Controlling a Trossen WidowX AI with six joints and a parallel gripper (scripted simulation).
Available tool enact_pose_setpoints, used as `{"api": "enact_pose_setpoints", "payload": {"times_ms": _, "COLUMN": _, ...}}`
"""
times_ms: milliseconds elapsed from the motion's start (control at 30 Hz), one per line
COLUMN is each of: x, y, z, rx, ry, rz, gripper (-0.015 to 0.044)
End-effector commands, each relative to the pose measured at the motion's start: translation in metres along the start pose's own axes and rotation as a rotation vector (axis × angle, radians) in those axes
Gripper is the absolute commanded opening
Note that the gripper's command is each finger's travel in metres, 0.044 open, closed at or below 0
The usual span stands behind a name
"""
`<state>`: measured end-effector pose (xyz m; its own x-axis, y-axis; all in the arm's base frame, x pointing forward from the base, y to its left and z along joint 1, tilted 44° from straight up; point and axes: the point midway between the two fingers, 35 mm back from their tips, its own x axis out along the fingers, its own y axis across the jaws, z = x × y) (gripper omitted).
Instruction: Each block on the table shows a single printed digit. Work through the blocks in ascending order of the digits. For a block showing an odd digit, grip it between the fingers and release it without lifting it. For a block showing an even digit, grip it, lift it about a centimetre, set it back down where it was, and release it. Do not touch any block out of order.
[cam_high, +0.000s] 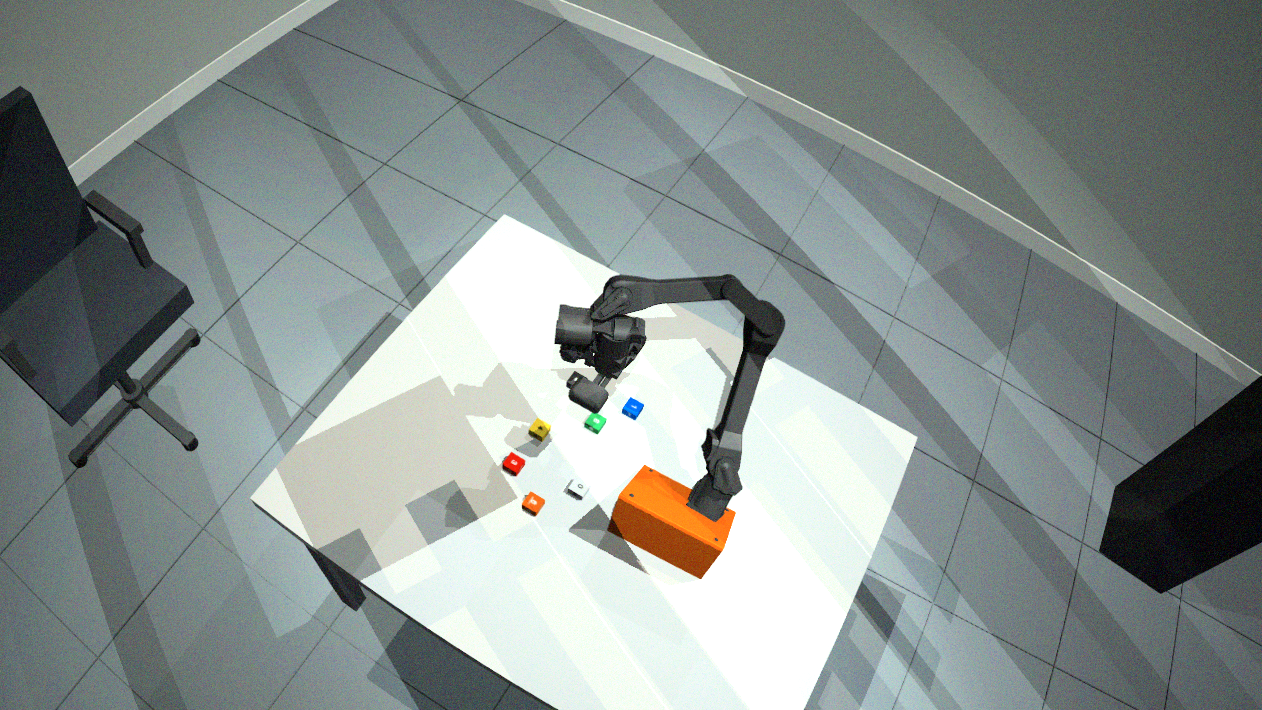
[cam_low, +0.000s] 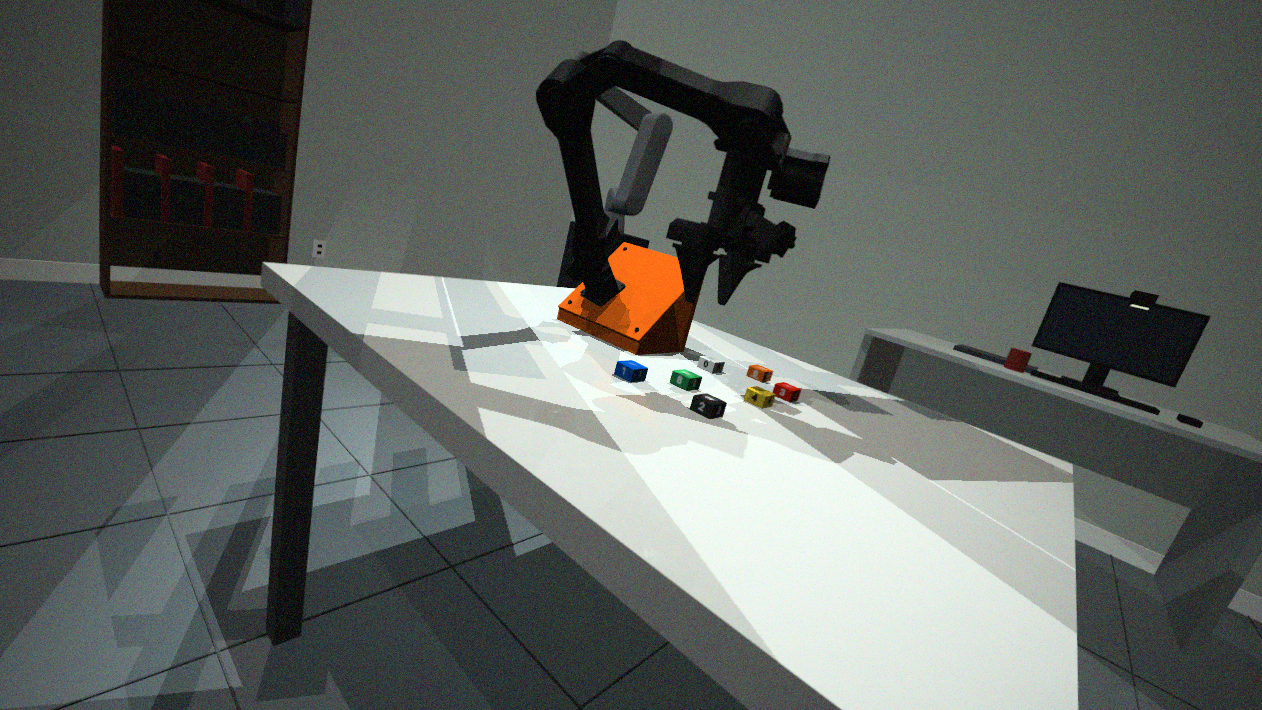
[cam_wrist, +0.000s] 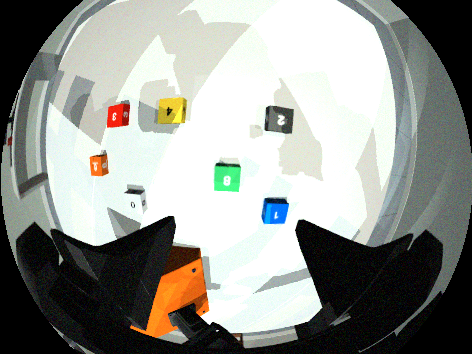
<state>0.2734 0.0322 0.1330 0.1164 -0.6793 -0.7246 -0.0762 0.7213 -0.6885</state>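
Note:
My gripper (cam_low: 708, 302) (cam_wrist: 238, 225) is open and empty, high above the table. The white block 0 (cam_high: 578, 488) (cam_wrist: 135, 200) stands nearest the orange base. The blue block 1 (cam_high: 632, 407) (cam_wrist: 275, 211) and green block 8 (cam_high: 595, 422) (cam_wrist: 227, 178) lie ahead of the fingers in the wrist view. The black block 2 (cam_low: 707, 406) (cam_wrist: 279, 120) is partly hidden by a finger in the top view. The yellow block 4 (cam_high: 539, 429) (cam_wrist: 171, 111) is beside the red block 3 (cam_high: 513, 463) (cam_wrist: 118, 115). The orange block (cam_high: 533, 503) (cam_wrist: 99, 165) has an unclear digit.
The arm's orange base (cam_high: 670, 525) (cam_low: 648, 282) stands on the white table (cam_high: 706, 618), close to the white block. A chair (cam_high: 97, 317) stands beyond the table. A desk with a monitor (cam_low: 1120, 331) is in the background.

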Motion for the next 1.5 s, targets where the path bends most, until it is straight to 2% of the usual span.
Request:
{"api": "enact_pose_setpoints", "payload": {"times_ms": 0, "x": 0.000, "y": 0.012, "z": 0.008, "rx": 0.010, "ry": 0.001, "rz": 0.002, "gripper": 0.0400}}
{"api": "enact_pose_setpoints", "payload": {"times_ms": 667, "x": 0.000, "y": 0.015, "z": 0.008, "rx": 0.010, "ry": 0.001, "rz": 0.004, "gripper": 0.0400}}
{"api": "enact_pose_setpoints", "payload": {"times_ms": 967, "x": -0.001, "y": 0.138, "z": -0.044, "rx": 0.008, "ry": 0.002, "rz": 0.011, "gripper": 0.0400}}
{"api": "enact_pose_setpoints", "payload": {"times_ms": 1467, "x": 0.000, "y": 0.141, "z": -0.047, "rx": 0.009, "ry": 0.002, "rz": 0.009, "gripper": 0.0400}}
